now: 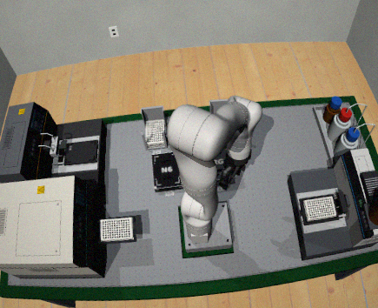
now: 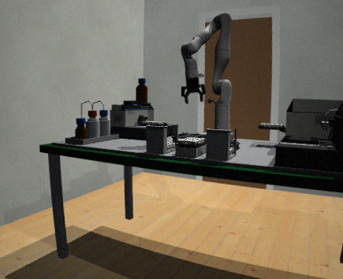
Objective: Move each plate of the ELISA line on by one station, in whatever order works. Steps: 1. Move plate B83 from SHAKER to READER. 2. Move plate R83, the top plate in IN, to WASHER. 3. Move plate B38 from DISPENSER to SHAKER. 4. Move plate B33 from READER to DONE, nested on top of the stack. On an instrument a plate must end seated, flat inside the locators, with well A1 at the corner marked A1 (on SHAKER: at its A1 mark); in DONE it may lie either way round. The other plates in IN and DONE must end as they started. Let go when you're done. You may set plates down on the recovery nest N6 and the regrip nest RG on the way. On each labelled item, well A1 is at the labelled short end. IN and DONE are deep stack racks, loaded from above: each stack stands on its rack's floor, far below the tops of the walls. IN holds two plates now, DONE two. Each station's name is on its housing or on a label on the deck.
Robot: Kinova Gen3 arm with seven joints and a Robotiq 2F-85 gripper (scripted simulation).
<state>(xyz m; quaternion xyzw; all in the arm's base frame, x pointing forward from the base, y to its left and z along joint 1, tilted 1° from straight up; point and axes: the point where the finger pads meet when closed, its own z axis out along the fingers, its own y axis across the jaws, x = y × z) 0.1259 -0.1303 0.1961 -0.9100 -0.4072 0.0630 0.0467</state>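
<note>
My gripper (image 2: 192, 94) is open and empty, pointing down high above the middle of the deck; in the top view its dark fingers show just right of my arm (image 1: 201, 143). A white plate (image 1: 116, 229) lies on the tray in front of the big white instrument (image 1: 36, 224) at the left. Another plate (image 1: 321, 208) sits on the grey instrument at the right. A rack (image 1: 154, 128) at the back shows a plate inside. A second rack (image 1: 218, 104) is mostly hidden by the arm. The black N6 nest (image 1: 166, 170) is empty. The plate labels are too small to read.
The dark instrument at the back left has an empty black nest (image 1: 81, 151) with tubing beside it. Bottles (image 1: 341, 123) stand in a tray at the back right. In the side view a plate-like thing on a low block (image 2: 190, 143) shows between the two racks.
</note>
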